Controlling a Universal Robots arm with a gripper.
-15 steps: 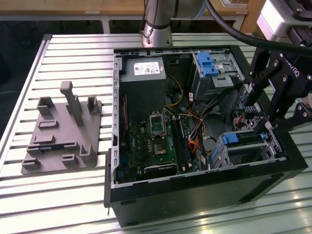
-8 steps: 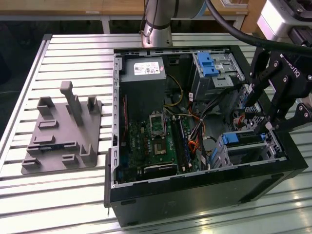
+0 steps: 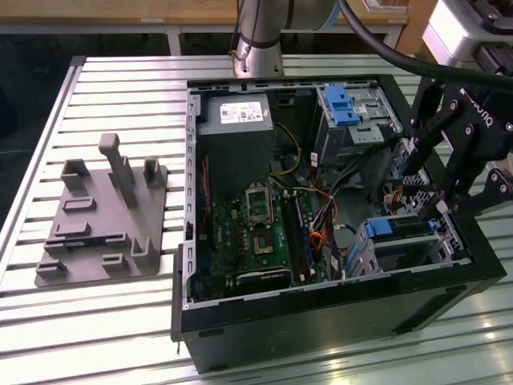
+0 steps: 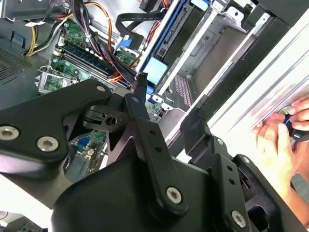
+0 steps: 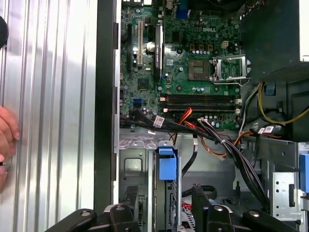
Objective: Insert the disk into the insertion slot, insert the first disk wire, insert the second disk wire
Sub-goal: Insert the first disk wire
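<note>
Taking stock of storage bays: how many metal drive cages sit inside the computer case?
2. The larger bay with a blue latch is at the far corner of the case; the insertion slot is at the near corner on the exterior view's right. Cables may hide others.

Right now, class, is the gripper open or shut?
Open: in the first wrist view the gripper has its fingers apart, gripping nothing.

The table [image 3: 112, 321] is built of long ribbed aluminium slats, pale grey, with bright glare along its near edge in the exterior view. Behind its far edge stands a brown wooden bench [image 3: 104, 10] on a white leg [image 3: 172, 38]. The floor [image 3: 28, 88] at the exterior view's left is dark.
</note>
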